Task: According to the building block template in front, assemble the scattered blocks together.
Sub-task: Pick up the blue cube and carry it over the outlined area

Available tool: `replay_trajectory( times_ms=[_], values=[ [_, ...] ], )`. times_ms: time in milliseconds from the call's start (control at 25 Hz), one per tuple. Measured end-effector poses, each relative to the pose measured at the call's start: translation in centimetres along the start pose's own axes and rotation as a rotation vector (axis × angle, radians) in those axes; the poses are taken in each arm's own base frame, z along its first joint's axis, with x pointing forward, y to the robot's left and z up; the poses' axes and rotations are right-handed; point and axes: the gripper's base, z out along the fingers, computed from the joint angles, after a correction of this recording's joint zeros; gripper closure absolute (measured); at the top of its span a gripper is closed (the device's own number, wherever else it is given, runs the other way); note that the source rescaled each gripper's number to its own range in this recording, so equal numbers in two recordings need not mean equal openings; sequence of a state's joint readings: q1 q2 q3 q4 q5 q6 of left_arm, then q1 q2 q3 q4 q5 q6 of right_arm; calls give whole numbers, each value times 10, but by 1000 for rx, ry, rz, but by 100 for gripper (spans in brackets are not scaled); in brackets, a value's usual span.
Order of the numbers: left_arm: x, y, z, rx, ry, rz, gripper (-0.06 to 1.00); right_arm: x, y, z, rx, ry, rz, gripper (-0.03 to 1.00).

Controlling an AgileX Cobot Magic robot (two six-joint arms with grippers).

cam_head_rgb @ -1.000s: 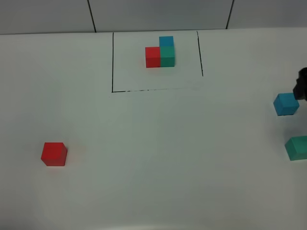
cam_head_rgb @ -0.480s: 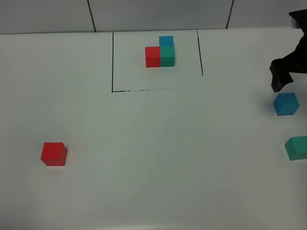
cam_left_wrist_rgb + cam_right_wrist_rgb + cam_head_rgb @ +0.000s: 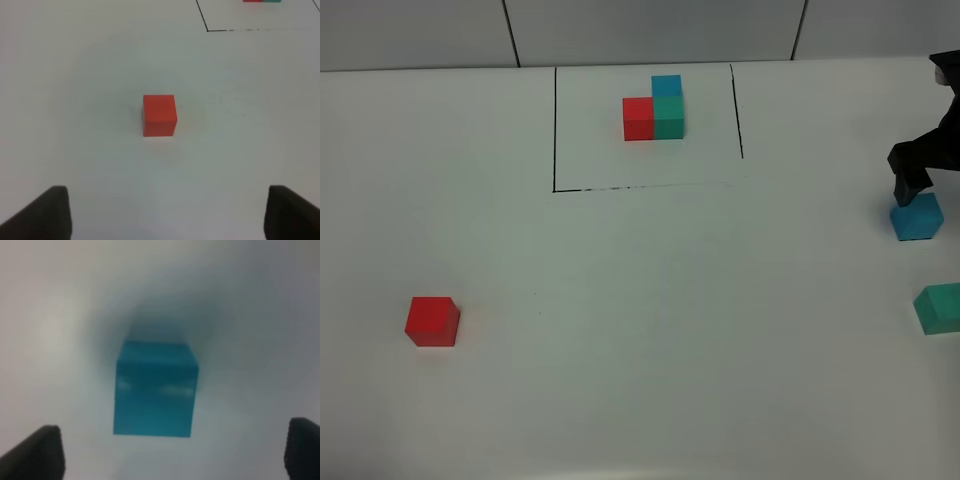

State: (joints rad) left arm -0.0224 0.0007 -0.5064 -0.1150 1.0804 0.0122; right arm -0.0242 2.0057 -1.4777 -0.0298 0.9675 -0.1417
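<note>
Right of the building block template (image 3: 655,105), the green block (image 3: 938,308) shows only overhead; wrist views reveal wide-spread jaws, right gripper (image 3: 175,456) at the blue block (image 3: 154,390), left gripper (image 3: 172,212) short of the red block (image 3: 159,115)

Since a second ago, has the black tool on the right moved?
Yes. The right tool has come leftward from the view's right edge and now hangs right above the sky-blue cube, which stayed put.

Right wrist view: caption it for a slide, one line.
Open right gripper lined up on the loose sky-blue cube on the white table.
</note>
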Motion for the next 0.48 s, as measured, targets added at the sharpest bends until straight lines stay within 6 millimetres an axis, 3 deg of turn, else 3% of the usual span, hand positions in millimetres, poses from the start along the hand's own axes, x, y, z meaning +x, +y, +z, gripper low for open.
replay_trajectory(
  times_ms=[480],
  values=[
    [0, 0, 0, 0, 0, 0, 6, -6, -1, 0, -23, -70, 16, 8]
  ],
)
